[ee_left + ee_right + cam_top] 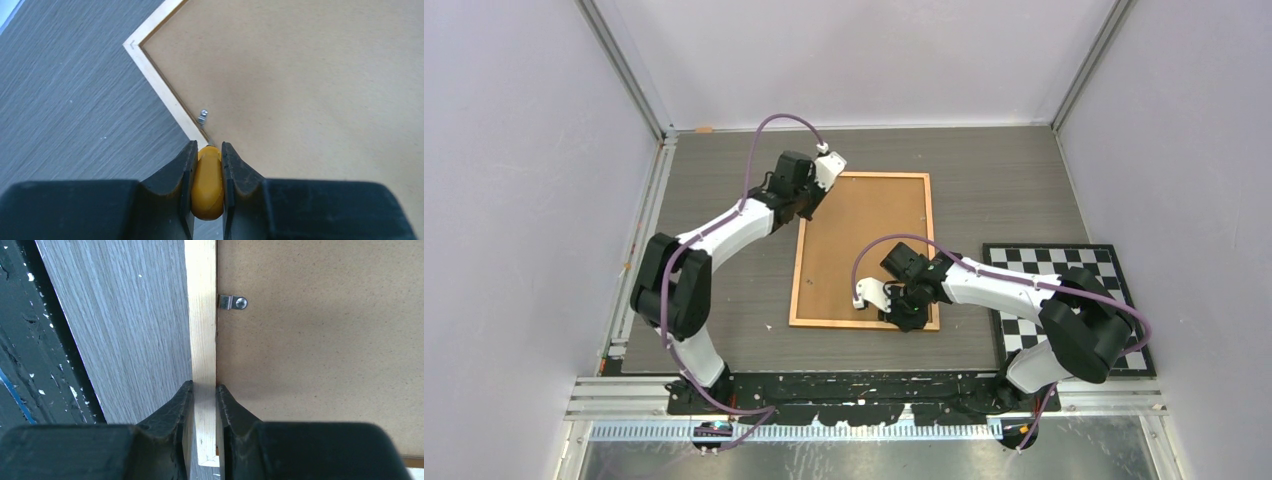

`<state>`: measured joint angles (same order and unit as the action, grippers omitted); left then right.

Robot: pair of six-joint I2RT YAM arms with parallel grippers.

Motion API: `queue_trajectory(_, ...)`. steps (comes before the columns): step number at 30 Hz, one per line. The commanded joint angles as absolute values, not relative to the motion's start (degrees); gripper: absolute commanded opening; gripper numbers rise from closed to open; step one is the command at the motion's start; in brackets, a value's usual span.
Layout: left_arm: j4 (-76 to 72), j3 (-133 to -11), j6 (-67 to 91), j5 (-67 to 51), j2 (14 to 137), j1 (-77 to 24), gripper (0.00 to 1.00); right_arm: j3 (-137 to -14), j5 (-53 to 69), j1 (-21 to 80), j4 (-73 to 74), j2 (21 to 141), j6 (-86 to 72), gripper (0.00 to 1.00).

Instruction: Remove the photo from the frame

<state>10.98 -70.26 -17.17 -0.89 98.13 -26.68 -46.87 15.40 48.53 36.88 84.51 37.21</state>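
Observation:
The frame [796, 290] lies face down on the table, its plain brown backing board [864, 240] facing up. The photo is hidden under that board. My left gripper [207, 147] is at the frame's left border [155, 75] near the far corner, shut on a small rounded yellow piece [207, 182]. A metal tab [202, 117] sits just beyond its tips. My right gripper [204, 385] is at the near right corner, its jaws closed on the wooden border [202, 315], one finger outside and one on the board side. Another metal tab [233, 302] lies further along.
A black-and-white checkered mat [1064, 270] lies on the table right of the frame, under the right arm. White walls enclose the table on three sides. The black base rail [864, 385] runs along the near edge.

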Motion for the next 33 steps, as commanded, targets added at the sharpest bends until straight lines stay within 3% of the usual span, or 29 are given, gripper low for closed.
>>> queue_trajectory(1,5.71,-74.82,-18.23,2.07,100.11,-25.34,0.00,-45.79,17.31,48.77,41.57,84.28,36.91,0.05)
queue_trajectory(33,6.50,-76.21,-19.08,-0.64,105.22,-24.96,0.00,-46.08,17.67,48.72,41.30,85.13,36.39,0.05)
